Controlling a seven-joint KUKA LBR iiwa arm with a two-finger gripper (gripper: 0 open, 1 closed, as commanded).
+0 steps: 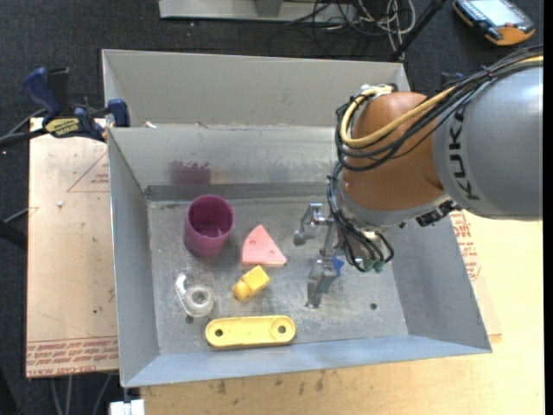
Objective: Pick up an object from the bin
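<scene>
The pink wedge [262, 247] lies near the middle of the floor of the grey bin [131, 249], with a small yellow block [251, 283] just below it in the view. These two are the things nearest to the end effector [308, 269]. We see its fingers spread apart over bare floor just to the right of them, with nothing between them. We judge that no piece is chosen yet, so a good grasp calls for centring over one piece, turning the fingers to meet its flat sides, and coming straight down without nudging the neighbour. The purple cup [208, 224] and the clear ring-like piece [195, 296] lie farther left, apart from one another, and the long yellow bar [250, 330] with holes lies just below the yellow block.
</scene>
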